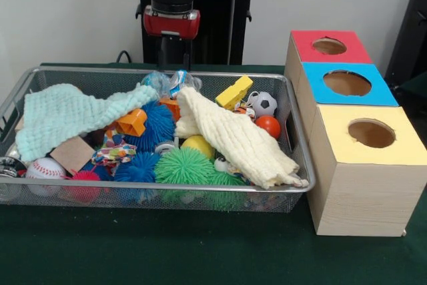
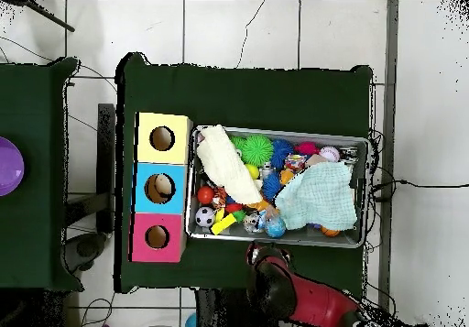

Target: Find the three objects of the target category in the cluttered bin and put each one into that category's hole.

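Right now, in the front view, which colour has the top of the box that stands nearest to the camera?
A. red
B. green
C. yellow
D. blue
C: the yellow-topped box is nearest to the camera, with the blue-topped box behind it and the red-topped box farthest.
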